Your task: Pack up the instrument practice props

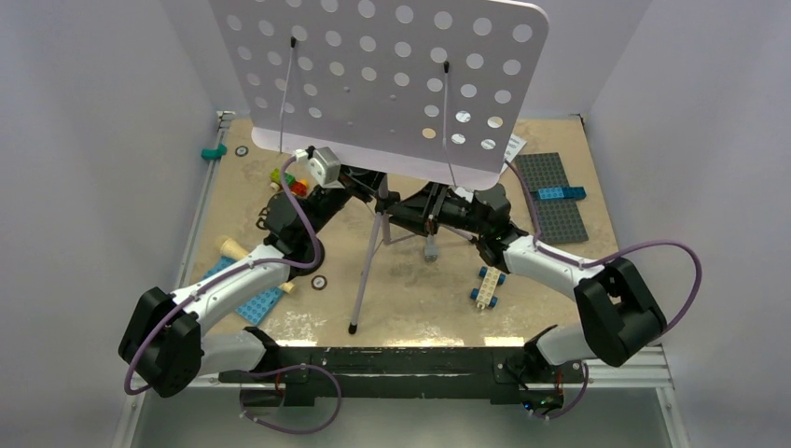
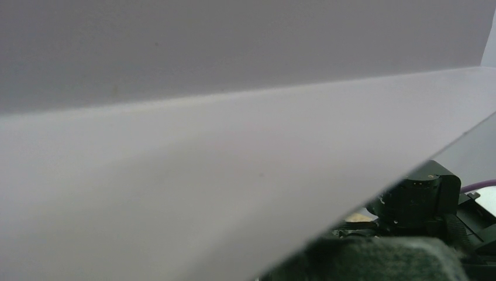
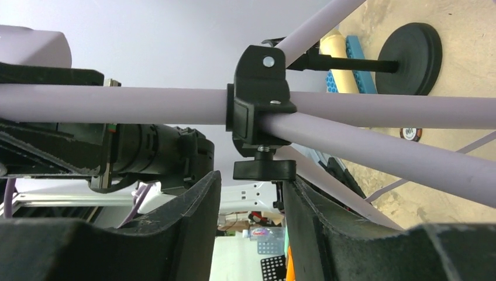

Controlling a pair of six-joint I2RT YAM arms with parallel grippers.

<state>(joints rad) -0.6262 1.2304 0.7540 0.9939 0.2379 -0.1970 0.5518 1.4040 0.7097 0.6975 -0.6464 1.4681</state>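
Note:
The lilac perforated music stand (image 1: 373,75) stands mid-table, its desk tilted over both grippers and one tripod leg (image 1: 366,271) reaching toward me. My left gripper (image 1: 357,179) is tucked under the desk. In the left wrist view the lilac panel (image 2: 175,175) fills the frame, pressed against the one visible pad (image 2: 374,257). My right gripper (image 3: 251,178) is open at the black tripod hub (image 3: 260,99), its fingertips flanking the clamp knob (image 3: 264,170). The cream microphone (image 1: 229,246) lies at left. The black round-base mic stand (image 3: 409,58) lies beyond the hub. A white page (image 1: 515,147) peeks out at back right.
A grey studded plate (image 1: 555,210) with a blue brick (image 1: 560,193) lies at right. A blue plate (image 1: 258,301) sits under my left arm. A brick car (image 1: 487,287), coloured bricks (image 1: 295,182), a teal piece (image 1: 215,151) and small discs (image 1: 319,282) are scattered. Walls enclose three sides.

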